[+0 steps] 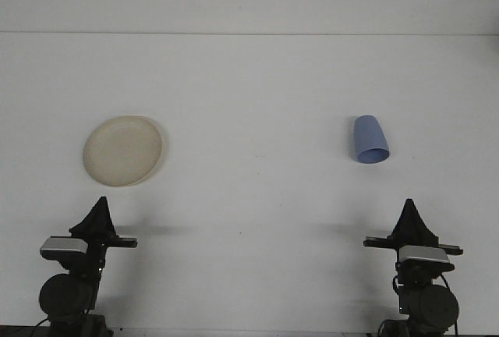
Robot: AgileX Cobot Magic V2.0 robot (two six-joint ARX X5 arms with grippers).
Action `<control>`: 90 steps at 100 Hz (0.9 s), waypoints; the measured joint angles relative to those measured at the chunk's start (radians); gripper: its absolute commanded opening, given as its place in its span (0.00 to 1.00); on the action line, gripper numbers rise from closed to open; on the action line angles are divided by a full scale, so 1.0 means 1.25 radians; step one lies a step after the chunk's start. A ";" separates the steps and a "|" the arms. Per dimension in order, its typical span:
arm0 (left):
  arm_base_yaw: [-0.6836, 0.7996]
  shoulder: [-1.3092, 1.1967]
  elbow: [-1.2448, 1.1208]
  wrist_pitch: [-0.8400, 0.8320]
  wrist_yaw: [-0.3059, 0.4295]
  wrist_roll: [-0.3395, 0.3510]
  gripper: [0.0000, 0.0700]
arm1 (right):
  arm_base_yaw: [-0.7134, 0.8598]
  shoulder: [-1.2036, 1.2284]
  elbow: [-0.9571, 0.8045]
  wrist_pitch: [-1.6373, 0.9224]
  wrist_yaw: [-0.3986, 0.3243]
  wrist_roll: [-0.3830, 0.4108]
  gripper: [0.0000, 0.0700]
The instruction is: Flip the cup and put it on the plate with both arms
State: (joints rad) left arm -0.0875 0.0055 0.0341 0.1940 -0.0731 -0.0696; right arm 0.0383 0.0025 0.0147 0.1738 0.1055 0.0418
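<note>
A cream round plate (123, 150) lies on the left side of the white table with nothing on it. On the right, a blue cup (369, 140) lies on its side, its mouth turned toward me and a little to the right. My left gripper (101, 202) rests low at the near edge, just in front of the plate, its fingers drawn together to a point and holding nothing. In the same pose, my right gripper (409, 205) sits at the near right, in front of the cup and well apart from it.
The white table (257, 103) runs back to a pale wall at the far edge. Between plate and cup lies a broad stretch of bare tabletop.
</note>
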 measured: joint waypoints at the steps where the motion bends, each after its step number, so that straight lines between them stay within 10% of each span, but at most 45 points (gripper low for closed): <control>1: 0.000 0.000 0.000 0.000 0.000 0.000 0.02 | 0.000 0.000 0.000 0.000 0.000 0.000 0.00; 47: 0.000 0.000 0.000 0.000 0.000 0.000 0.02 | 0.000 0.000 0.018 -0.046 0.000 0.000 0.00; 90: 0.000 0.000 0.000 0.000 0.000 0.000 0.02 | 0.000 0.102 0.324 -0.350 0.000 0.000 0.00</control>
State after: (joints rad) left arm -0.0875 0.0055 0.0341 0.1940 -0.0731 -0.0696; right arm 0.0383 0.1295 0.4194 -0.2642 0.1055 0.0418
